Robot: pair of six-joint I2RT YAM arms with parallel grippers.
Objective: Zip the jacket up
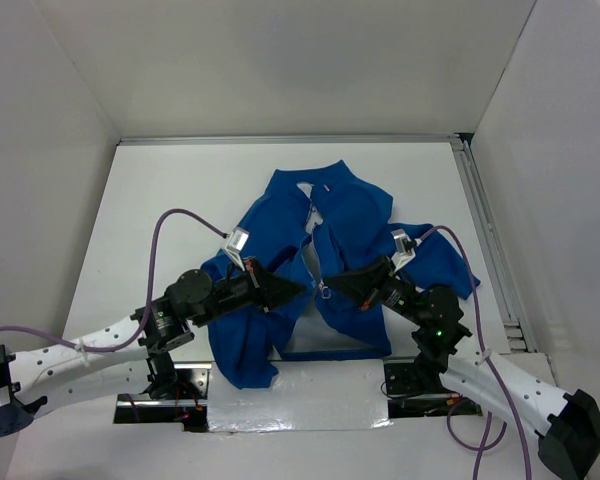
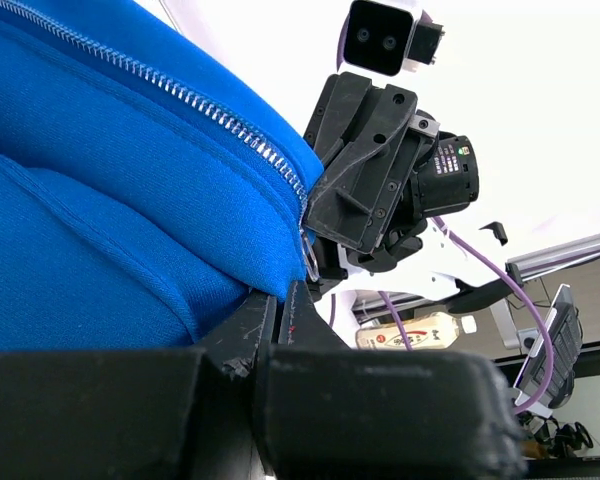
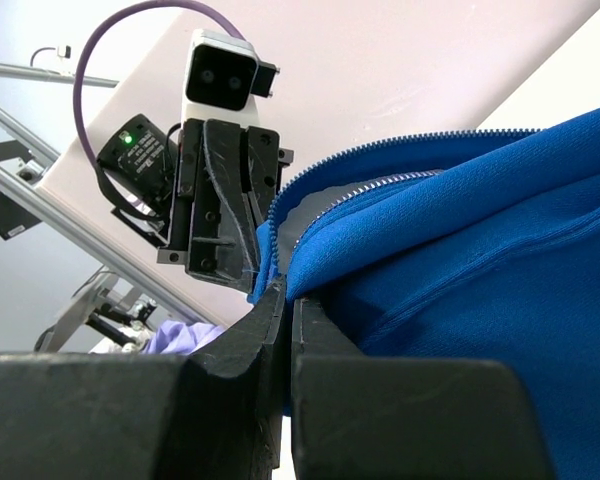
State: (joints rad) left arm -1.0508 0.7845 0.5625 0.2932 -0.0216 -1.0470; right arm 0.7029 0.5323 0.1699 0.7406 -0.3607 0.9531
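Jaws on both your arms are pressed together on the jacket (image 1: 355, 215): the left jaws pinch one front edge low down and the right jaws pinch the facing edge, tips close together. On the white bench (image 1: 180, 180) the jacket lies between the arms, collar (image 1: 315, 185) farthest from you, front parted. Its pale zipper (image 2: 180, 95) runs down to a small metal pull (image 2: 309, 260) just beside the right jaws.

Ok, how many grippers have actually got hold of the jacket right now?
2. The left gripper is shut on the jacket at its left front edge, low on the zipper opening. The right gripper is shut on the facing edge, just across from it.
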